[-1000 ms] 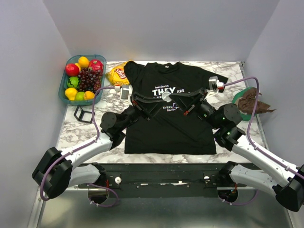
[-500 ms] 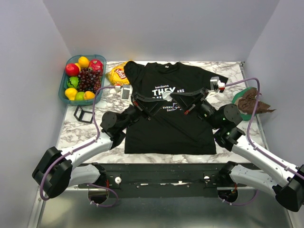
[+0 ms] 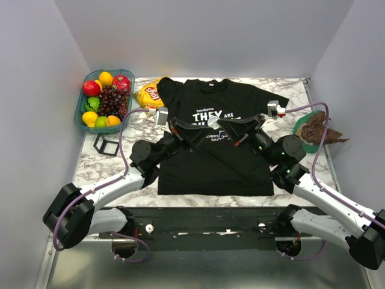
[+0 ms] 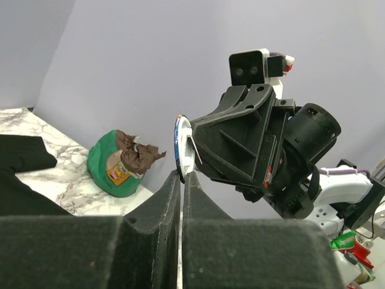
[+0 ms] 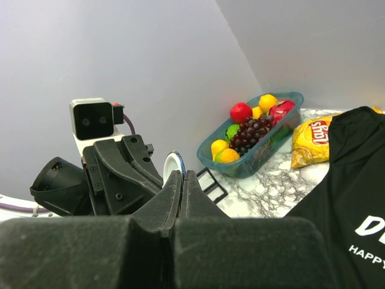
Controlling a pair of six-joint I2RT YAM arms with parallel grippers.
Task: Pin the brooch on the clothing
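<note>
The left gripper (image 4: 181,176) and right gripper (image 5: 181,174) are both pinching the brooch (image 3: 213,122) above the clothing (image 3: 210,162), round face pointing sideways.

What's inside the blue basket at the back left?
Dark grapes in the middle, with a red apple, an orange, a lemon and green fruit beside them. The fruit hides the floor of the basket.

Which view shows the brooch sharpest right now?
Left wrist: brooch crisp and edge-on, with the fingers in the foreground blurred. Right wrist: only its rim shows, slightly soft. Top: evenly lit and sharp, but the brooch is tiny and pale.
</note>
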